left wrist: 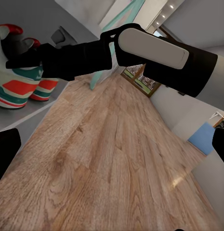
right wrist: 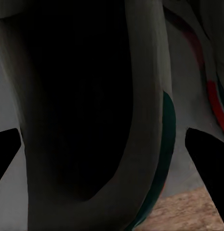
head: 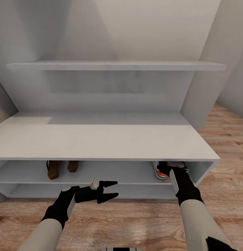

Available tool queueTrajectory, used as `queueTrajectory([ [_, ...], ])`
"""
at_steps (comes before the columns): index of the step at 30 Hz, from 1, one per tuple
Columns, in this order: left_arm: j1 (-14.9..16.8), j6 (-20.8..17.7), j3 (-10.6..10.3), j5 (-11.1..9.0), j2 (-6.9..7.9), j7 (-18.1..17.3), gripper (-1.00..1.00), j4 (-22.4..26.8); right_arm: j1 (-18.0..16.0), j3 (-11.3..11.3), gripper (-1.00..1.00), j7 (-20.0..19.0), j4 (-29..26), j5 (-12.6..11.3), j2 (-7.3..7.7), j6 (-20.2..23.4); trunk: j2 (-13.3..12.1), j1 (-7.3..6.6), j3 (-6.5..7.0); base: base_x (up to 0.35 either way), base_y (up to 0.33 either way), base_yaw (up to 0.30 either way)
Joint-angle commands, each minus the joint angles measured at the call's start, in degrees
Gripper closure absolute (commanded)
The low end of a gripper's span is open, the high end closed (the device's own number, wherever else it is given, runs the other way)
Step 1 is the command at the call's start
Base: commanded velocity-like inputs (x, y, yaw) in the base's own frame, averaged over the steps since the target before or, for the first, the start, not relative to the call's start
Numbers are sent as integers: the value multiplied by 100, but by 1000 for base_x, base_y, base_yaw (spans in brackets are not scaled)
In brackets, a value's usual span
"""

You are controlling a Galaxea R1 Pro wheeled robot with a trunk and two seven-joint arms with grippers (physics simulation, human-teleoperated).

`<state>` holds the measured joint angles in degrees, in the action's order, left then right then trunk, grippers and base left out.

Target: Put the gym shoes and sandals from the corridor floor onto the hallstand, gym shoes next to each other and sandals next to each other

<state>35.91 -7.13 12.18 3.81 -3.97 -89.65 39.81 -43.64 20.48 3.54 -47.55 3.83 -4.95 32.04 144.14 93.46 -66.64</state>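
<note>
Two gym shoes (head: 160,171) stand side by side at the right end of the hallstand's (head: 100,141) upper open shelf; in the left wrist view the nearer gym shoe (left wrist: 13,89) and the farther one (left wrist: 45,85) are upright. My right gripper (head: 166,168) reaches into that shelf right at them. In the right wrist view its fingers are spread wide, the right gripper (right wrist: 107,154) straddling one shoe's dark opening (right wrist: 78,106). Two sandals (head: 53,169) (head: 73,166) sit together at the shelf's left. My left gripper (head: 109,190) hangs open and empty in front of the rack.
The bench top and the upper shelf (head: 118,65) on the back panel carry nothing. Wood-plank corridor floor (head: 135,216) lies before the rack and runs off to the right (left wrist: 116,159). A grey wall (head: 233,76) closes in at the right.
</note>
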Motion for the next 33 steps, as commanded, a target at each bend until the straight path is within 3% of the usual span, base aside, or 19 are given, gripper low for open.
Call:
queueTrajectory([
  [1, 3, -60, 32, 40, -8, -35, -100, 6, -2, 21, -100, -11, -9, 39, -6, 30, 2, -1, -5, 0, 0, 0],
  [20, 3, -60, 31, 40, -8, -35, -100, 2, -2, 27, -100, -11, -9, 39, -10, 30, 2, -1, -5, -6, 0, 0],
  [33, 3, -60, 36, 40, -8, -35, -100, 5, -3, 27, -100, -11, -9, 39, -9, 31, 2, -1, -5, -293, 0, 0],
])
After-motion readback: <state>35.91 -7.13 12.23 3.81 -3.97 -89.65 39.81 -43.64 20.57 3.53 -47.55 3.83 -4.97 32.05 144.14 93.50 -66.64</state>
